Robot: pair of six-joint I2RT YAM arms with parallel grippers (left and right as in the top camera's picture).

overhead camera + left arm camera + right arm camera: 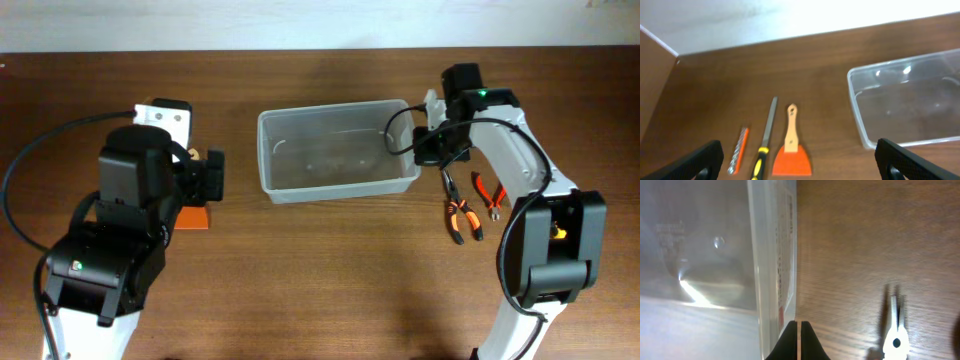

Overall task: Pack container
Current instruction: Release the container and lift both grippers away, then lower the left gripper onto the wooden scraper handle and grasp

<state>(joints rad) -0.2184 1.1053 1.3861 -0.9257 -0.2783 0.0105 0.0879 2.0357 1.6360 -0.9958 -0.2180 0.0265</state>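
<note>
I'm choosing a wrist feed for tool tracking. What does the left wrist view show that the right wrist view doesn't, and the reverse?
Only the left wrist view shows an orange scraper with a wooden handle, a file and a small orange-and-silver bit, lying side by side. Only the right wrist view shows a white label on the bin's wall and, blurred, what looks like the metal nose of pliers. Both show the clear container and the wooden table.
</note>
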